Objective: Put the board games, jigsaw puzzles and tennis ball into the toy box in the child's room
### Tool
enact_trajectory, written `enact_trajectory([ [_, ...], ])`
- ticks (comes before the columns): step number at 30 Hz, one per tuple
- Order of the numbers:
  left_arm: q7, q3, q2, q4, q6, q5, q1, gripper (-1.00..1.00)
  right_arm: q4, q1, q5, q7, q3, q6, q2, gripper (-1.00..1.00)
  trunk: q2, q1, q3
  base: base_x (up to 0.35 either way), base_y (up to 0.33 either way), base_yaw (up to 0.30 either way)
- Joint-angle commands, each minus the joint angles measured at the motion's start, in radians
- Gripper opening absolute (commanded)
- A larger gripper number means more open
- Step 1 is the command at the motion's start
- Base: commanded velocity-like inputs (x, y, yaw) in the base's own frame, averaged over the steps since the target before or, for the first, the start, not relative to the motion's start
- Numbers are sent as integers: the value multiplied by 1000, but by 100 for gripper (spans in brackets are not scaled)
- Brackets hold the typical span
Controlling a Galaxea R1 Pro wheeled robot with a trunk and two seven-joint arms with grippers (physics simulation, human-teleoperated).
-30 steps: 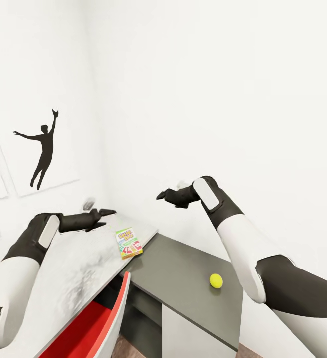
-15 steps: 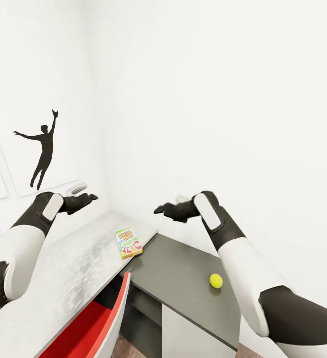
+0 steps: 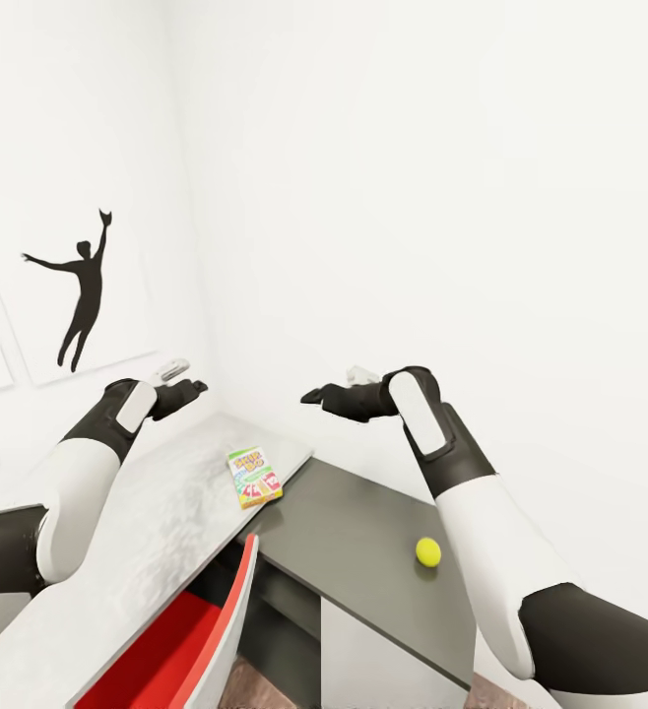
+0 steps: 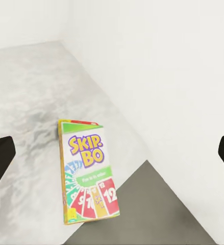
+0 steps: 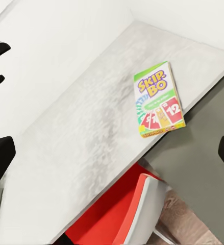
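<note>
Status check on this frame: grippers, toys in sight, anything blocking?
Left gripper and right gripper open, empty, raised above table. Skip-Bo box flat at the white top's edge; tennis ball on grey section. Nothing blocking either.

Skip-Bo box [image 3: 254, 477] on the table [image 3: 147, 532], tennis ball [image 3: 427, 551] to its right.

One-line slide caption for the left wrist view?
Open left pincer above the Skip-Bo box, which lies flat at the white desk top's edge.
</note>
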Motion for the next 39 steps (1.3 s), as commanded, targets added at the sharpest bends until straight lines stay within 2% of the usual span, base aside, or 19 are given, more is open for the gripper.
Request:
enact_trajectory([
  [1, 14, 2, -4, -2, -1, 10, 0, 100, -13, 0, -10, -11, 1, 2, 0, 100, -1, 0, -2, 0, 0, 0],
  [8, 43, 2, -29, 2, -51, 11, 0, 100, -75, -10, -8, -13, 1, 2, 0, 100, -1, 0, -14, 0, 0, 8],
  [23, 48, 2, -69, 3, -106, 9, 0, 100, -77, -181, -4, -16, 0, 2, 0, 100, -1, 0, -38, 0, 0, 62],
  [29, 48, 2, -74, 7, -114, 8, 0, 100, -73, -228, -5, -16, 0, 2, 0, 100, -1, 0, -48, 0, 0, 67],
  [39, 48, -2, -95, 32, -157, 5, 0, 100, -71, -249, -4, -16, 0, 2, 0, 100, -1, 0, -64, 0, 0, 67],
])
